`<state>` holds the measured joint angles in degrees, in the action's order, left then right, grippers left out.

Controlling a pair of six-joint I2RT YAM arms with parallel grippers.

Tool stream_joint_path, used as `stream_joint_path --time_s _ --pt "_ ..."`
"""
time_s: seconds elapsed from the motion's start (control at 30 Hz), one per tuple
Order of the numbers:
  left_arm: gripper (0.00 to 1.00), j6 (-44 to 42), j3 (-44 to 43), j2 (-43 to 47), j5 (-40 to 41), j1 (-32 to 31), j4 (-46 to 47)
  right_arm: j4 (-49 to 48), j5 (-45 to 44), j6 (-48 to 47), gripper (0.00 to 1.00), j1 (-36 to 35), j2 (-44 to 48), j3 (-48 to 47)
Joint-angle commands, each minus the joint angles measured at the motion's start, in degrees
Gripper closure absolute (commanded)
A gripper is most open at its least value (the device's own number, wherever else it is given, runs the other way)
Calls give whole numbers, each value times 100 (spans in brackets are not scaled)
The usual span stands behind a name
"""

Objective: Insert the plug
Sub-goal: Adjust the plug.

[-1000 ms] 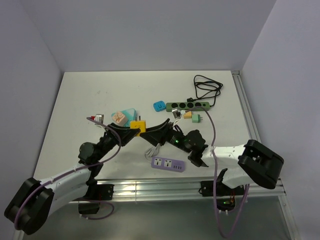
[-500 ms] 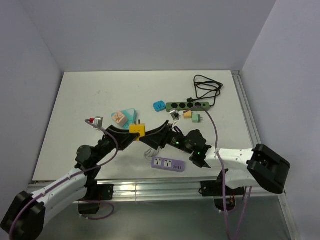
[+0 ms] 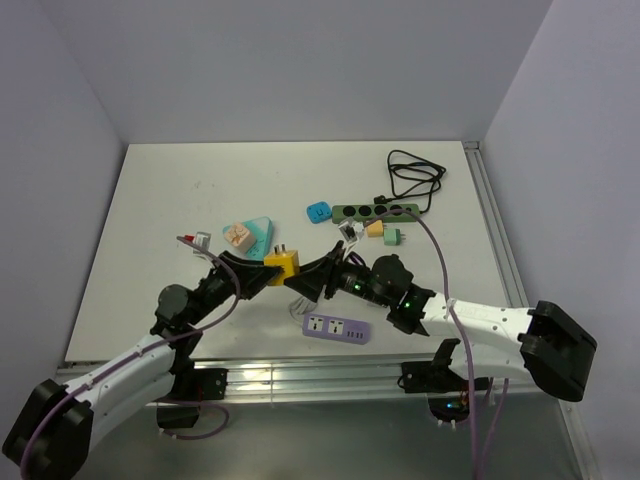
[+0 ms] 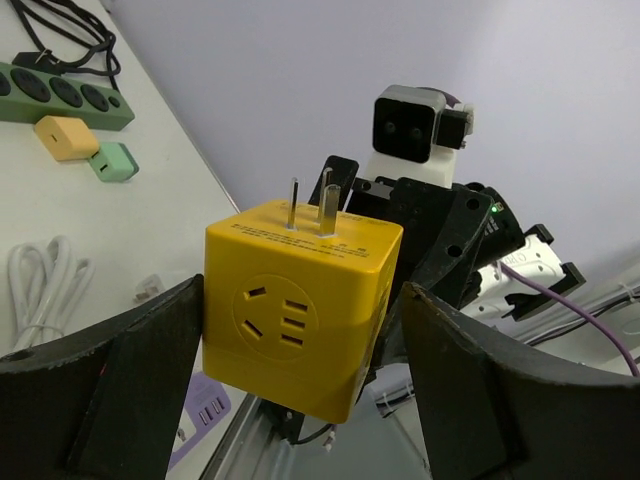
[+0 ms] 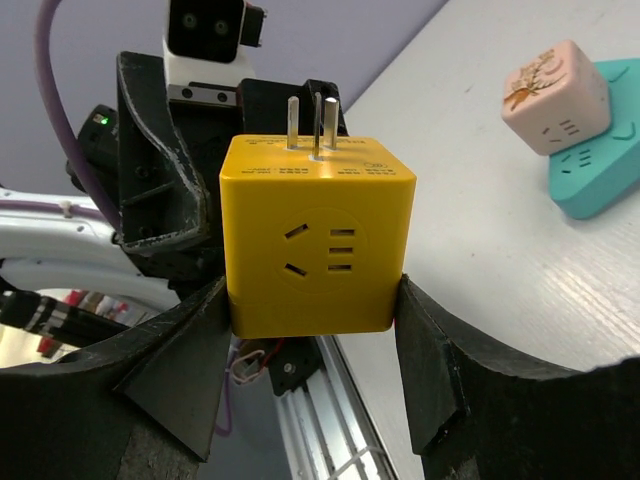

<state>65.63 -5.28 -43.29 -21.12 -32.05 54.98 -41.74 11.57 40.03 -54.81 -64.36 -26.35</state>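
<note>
A yellow cube plug (image 3: 281, 266) with metal prongs is held above the table's front, between both arms. My right gripper (image 3: 306, 281) is shut on it; in the right wrist view both fingers press the sides of the cube (image 5: 315, 240). My left gripper (image 3: 263, 274) also flanks the cube (image 4: 300, 310). Its left finger (image 4: 150, 360) touches the cube and its right finger (image 4: 470, 390) stands a little off, so it is open. A purple power strip (image 3: 337, 328) lies flat on the table below the right gripper, and part of it shows in the left wrist view (image 4: 200, 415).
A green power strip (image 3: 375, 211) with a black cable (image 3: 415, 175) lies at the back right. A blue cube (image 3: 318, 211), an orange plug (image 3: 375, 229) and a green plug (image 3: 392, 237) lie near it. A pink cube (image 3: 237, 234) sits on a teal block (image 3: 260, 230). A white cable (image 3: 300, 302) lies under the grippers.
The right gripper still holds the yellow cube plug. The cube has shifted slightly down and to the right. The left gripper's jaws have loosened from it.
</note>
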Motion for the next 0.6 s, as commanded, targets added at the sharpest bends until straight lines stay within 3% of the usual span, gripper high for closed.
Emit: stream_joint_path --time_s 0.0,0.17,0.37,0.57 --pt "17 -76 -289 -118 -111 41 294 33 -120 -259 100 49 204 -125" --pt "10 -375 -413 -233 -479 120 92 1017 -59 -584 100 93 432 -441" --pt "7 -709 -316 -303 -1244 305 223 1853 740 -786 100 259 881 -591" --pt "8 -367 -166 -1048 -1727 366 1505 1976 1540 -663 100 567 943 -626"
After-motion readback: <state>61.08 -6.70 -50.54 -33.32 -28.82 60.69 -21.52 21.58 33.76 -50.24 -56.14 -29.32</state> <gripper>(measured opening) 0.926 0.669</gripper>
